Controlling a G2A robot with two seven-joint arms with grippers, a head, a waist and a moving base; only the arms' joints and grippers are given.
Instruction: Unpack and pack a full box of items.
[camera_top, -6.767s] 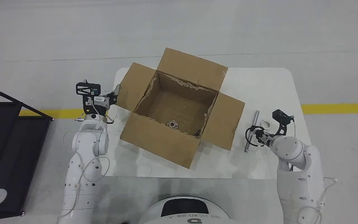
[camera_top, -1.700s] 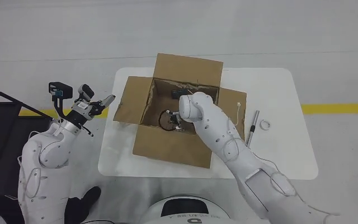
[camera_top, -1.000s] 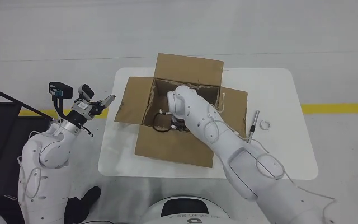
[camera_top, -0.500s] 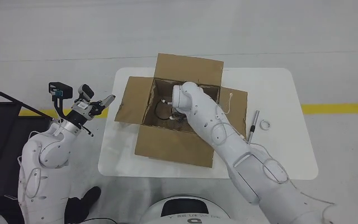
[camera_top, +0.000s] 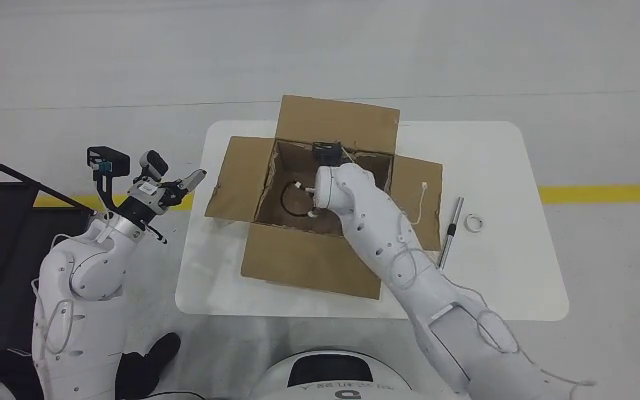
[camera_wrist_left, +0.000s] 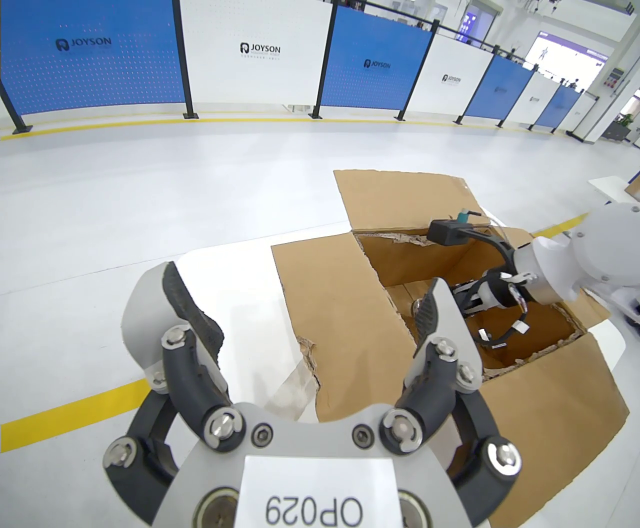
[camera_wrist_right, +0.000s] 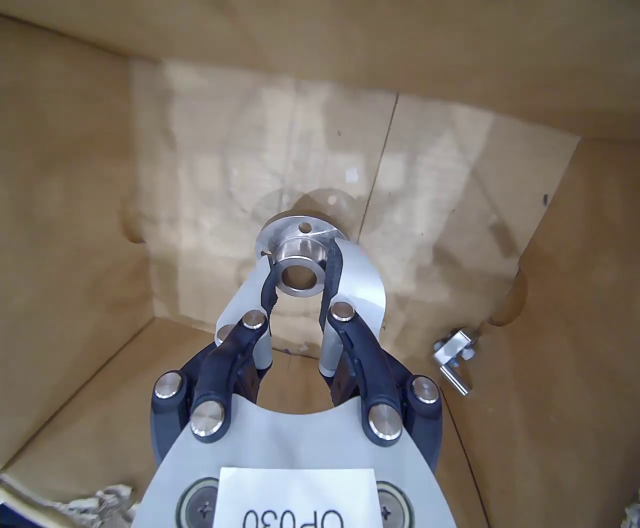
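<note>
Fingers (camera_wrist_right: 334, 262) of the right gripper (camera_wrist_right: 299, 275) are being pressed narrow onto the hub of the metal flange (camera_wrist_right: 300, 235) inside the cardboard box (camera_wrist_right: 75, 200); a straight, level lift is being called for, clear of the walls.

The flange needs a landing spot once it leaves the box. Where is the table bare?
Widest bare patch: table right of the rod and ring, out to its edge. Also the far right corner. Crowded: the box covers the middle, leaving thin strips at its left and near sides. The right gripper holds the flange inside.
</note>
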